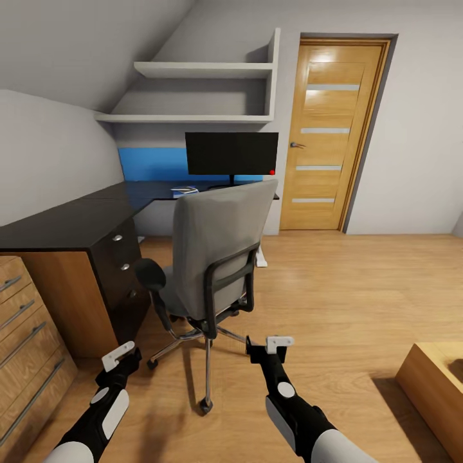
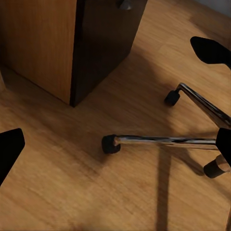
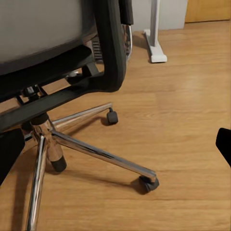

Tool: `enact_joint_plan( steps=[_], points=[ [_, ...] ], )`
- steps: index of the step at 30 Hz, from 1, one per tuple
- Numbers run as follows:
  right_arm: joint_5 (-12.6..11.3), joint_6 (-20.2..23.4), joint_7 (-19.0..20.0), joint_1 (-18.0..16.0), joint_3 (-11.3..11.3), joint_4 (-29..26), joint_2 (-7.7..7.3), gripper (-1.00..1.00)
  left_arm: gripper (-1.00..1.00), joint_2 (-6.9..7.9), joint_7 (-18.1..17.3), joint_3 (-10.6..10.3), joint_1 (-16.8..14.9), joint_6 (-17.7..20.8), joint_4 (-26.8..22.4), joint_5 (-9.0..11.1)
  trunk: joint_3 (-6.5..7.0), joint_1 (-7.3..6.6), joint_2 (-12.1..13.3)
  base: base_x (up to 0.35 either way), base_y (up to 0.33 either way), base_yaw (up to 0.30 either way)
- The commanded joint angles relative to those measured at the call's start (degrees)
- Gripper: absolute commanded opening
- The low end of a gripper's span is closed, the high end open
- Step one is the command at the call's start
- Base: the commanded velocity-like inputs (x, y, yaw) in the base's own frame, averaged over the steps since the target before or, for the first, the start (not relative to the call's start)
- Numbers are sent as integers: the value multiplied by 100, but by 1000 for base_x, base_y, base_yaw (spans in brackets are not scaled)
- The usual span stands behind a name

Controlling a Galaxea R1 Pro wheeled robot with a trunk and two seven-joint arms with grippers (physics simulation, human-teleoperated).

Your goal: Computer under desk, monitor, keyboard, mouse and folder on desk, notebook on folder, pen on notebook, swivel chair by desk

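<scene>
The grey swivel chair point(image 1: 218, 247) stands with its back to me, close to the black-topped desk point(image 1: 71, 222). Its backrest hides the seat, so the folder is out of view. The monitor point(image 1: 231, 153) stands upright at the back of the desk. A small blue and white flat thing point(image 1: 184, 191) lies left of the monitor's stand, too small to name. My left gripper point(image 1: 121, 355) point(image 2: 115, 147) is open, low over the floor by a chrome chair leg point(image 2: 163, 140). My right gripper point(image 1: 270, 344) point(image 3: 115, 149) is open behind the chair's base point(image 3: 96, 151). Computer, keyboard and mouse are out of view.
A light-wood drawer cabinet point(image 1: 26, 334) adjoins the desk's drawers point(image 1: 122, 267) at the left. A low wooden piece point(image 1: 437, 386) sits at the right. A wooden door point(image 1: 334, 135) and wall shelves point(image 1: 199, 90) are behind. The white desk leg point(image 3: 155, 33) stands beyond the chair. Open wood floor lies to the right.
</scene>
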Motion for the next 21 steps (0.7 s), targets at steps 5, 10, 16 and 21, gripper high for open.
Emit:
enact_joint_plan(
  steps=[5,10,16,21],
  points=[
    [-71,-91,-41,-6,34,14,29,100,100,2,8,-13,-3,-20,2,57,-5,-1,-2,0,0,0],
    [-225,-107,-50,-6,-50,18,36,100,100,0,8,-25,-3,9,13,49,-5,-1,-2,0,0,0],
    [-546,-109,-53,-6,-471,11,14,100,100,-1,2,-538,-4,141,100,-92,-5,-1,-2,0,0,0],
    [-614,-55,-54,-6,-597,10,15,100,100,6,-23,-767,0,182,114,-128,-5,-1,-2,0,0,0]
  ],
)
